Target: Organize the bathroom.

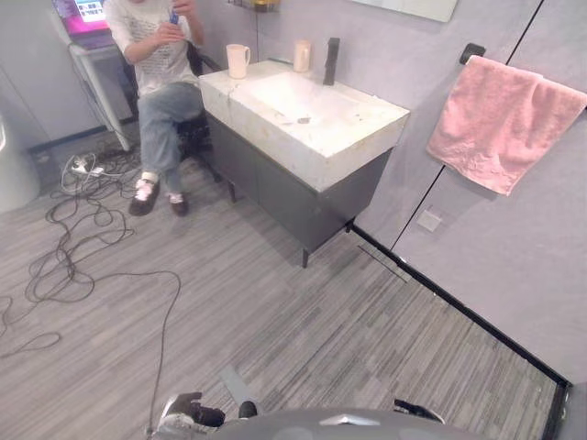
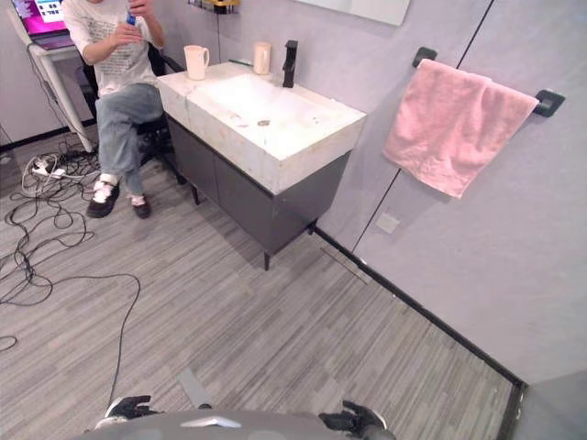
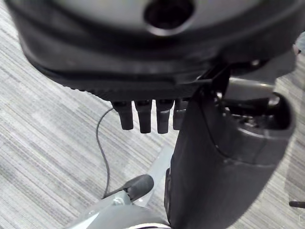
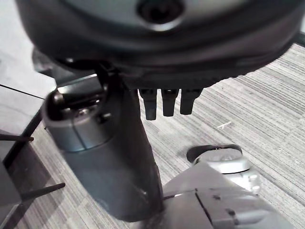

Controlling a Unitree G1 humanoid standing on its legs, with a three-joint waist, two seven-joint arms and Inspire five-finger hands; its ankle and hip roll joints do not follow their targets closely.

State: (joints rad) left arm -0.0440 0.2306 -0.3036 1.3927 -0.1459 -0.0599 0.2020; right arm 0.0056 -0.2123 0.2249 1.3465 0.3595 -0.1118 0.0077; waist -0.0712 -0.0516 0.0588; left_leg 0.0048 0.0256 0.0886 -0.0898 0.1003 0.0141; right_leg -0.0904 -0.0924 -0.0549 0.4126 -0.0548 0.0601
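Note:
A white marble sink counter point(image 1: 353, 154) on a dark cabinet point(image 1: 280, 194) stands against the wall across the floor. On its back rim are a cream mug point(image 1: 238, 60), a second pale cup point(image 1: 302, 55) and a black faucet point(image 1: 331, 60). A pink towel point(image 1: 500, 119) hangs over a black rail point(image 2: 550, 101) on the wall to the right of the sink. My left hand point(image 3: 143, 117) hangs above the floor with straight fingers and holds nothing. My right hand point(image 4: 164, 102) hangs the same way, also holding nothing. Both are far from the sink.
A person point(image 1: 160, 64) sits on a chair at the sink's left end, beside a laptop point(image 1: 81, 16) on a stand. Loose cables point(image 1: 73, 247) sprawl over the grey plank floor at the left. A black strip point(image 1: 459, 307) runs along the foot of the right wall.

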